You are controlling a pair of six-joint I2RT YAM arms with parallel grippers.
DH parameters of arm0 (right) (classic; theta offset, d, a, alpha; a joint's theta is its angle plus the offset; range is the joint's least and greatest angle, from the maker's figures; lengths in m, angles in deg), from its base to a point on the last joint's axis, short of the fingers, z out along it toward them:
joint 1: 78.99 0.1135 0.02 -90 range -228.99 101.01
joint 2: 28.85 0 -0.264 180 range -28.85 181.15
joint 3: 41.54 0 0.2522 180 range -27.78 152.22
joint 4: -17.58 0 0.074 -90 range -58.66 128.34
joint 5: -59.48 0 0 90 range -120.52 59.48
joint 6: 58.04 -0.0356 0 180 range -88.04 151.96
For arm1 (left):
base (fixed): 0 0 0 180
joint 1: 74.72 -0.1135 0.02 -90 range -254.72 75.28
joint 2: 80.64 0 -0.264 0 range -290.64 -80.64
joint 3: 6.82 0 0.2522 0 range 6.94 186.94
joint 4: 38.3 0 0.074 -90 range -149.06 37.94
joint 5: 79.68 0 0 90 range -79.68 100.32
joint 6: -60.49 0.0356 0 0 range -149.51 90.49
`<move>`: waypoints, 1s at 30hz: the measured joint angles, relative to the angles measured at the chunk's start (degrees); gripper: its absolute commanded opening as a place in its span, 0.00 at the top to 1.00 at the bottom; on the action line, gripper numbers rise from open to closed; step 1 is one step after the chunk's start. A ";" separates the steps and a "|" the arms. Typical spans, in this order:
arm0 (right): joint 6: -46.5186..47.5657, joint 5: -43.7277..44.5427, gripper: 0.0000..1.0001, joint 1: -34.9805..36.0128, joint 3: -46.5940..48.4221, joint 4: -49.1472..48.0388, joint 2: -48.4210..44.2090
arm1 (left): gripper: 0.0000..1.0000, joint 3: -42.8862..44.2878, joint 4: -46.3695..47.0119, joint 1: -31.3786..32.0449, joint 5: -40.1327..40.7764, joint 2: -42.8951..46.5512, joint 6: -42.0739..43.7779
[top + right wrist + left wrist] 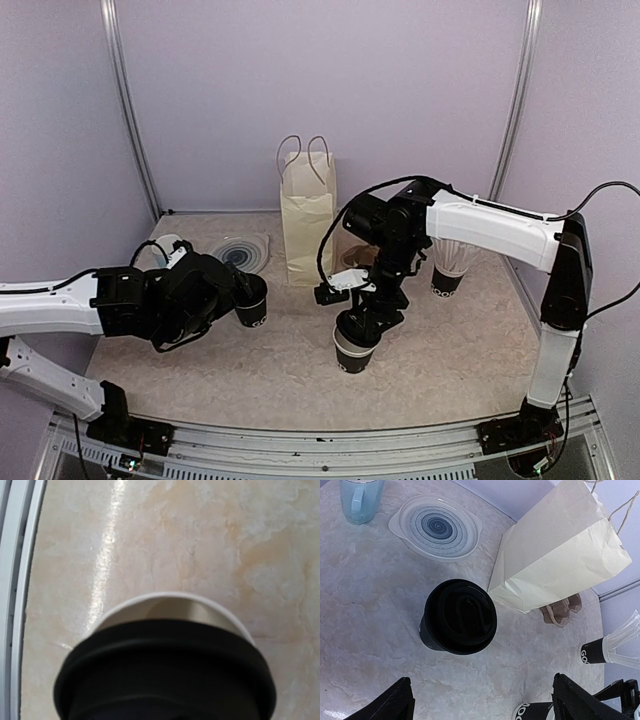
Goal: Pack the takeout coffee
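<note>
I am lidding: right tool seems clamped on the lid over the open cup, 5 o'clock of the bag; left tool stands apart by the lidded cup. Next I must press it down squarely

I work in a robot test cell: plain walls, metal frame posts, marble-pattern counter, base rail.

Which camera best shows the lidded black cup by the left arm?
Left wrist view: the lidded cup sits centred, seen whole from above. Top external shows it small, side-on. Right wrist shows only the other cup.
</note>
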 measured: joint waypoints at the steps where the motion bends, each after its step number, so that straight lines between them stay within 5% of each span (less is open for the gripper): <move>1: -0.20 0.15 0.31 0.15 0.15 0.07 0.11 | 0.06 -0.04 0.00 0.04 -0.02 -0.02 -0.20; 14: -1.92 1.53 0.15 1.75 1.14 0.70 1.84 | 0.07 -2.05 -0.39 0.04 -0.98 -0.57 -2.34; 20: -2.67 1.57 0.01 1.75 4.44 1.68 1.84 | 0.07 -2.34 -0.26 0.04 -1.62 -0.68 -1.86; 30: -3.19 2.29 0.01 0.61 0.24 0.76 -4.22 | 0.09 0.26 9.70 -0.52 -14.47 -7.15 14.56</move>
